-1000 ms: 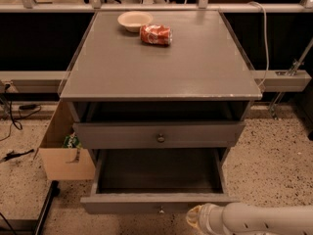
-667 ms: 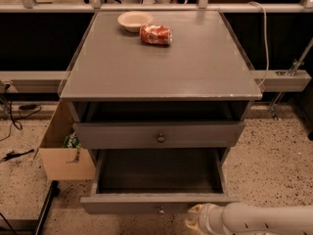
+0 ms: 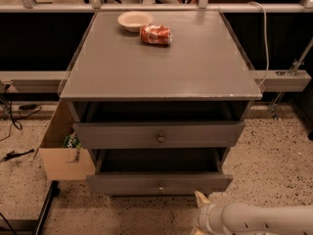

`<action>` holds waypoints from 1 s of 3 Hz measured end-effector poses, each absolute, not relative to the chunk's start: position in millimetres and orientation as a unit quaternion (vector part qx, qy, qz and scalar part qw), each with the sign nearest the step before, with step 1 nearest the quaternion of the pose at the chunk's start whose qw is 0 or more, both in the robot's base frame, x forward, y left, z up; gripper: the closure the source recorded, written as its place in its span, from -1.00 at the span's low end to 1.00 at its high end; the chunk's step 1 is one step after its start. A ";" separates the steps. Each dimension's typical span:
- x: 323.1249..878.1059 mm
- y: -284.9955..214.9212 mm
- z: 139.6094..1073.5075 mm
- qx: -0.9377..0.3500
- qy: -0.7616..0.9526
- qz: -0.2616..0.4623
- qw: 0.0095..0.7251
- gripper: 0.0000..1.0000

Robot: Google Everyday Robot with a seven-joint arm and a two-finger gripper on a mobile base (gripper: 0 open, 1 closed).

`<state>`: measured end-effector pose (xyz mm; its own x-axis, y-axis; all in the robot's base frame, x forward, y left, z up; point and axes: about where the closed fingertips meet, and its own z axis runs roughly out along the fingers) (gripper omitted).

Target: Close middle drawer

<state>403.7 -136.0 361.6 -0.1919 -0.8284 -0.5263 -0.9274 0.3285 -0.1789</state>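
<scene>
The grey cabinet (image 3: pixel 161 62) shows two drawer fronts with round metal knobs. The uppermost drawer (image 3: pixel 122 136) sits just under the top. Below it the middle drawer (image 3: pixel 122 184) stands partly out, with a dark strip of its inside showing behind its front. Any drawer below it is hidden. My gripper (image 3: pixel 201 200) is at the bottom edge of the view on a white arm (image 3: pixel 264 220). Its tip is just below and in front of the middle drawer's front, to the right of the knob (image 3: pixel 160 187).
A cream bowl (image 3: pixel 134 20) and a red can (image 3: pixel 155 34) lie at the back of the cabinet top. A cardboard box (image 3: pixel 63 153) stands against the cabinet's left side. Cables (image 3: pixel 14 155) lie on the speckled floor at left. A grey rail (image 3: pixel 281 80) runs behind.
The middle drawer has slid well back into the cabinet; far less of its inside shows. My gripper has stayed at the bottom edge, close to the drawer's front.
</scene>
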 end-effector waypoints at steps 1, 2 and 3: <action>403.7 -136.0 361.6 -0.572 0.767 0.090 0.276 -1.00; 404.6 -136.3 361.6 -0.574 0.765 0.088 0.279 -0.56; 409.7 -135.9 360.9 -0.581 0.754 0.085 0.295 0.06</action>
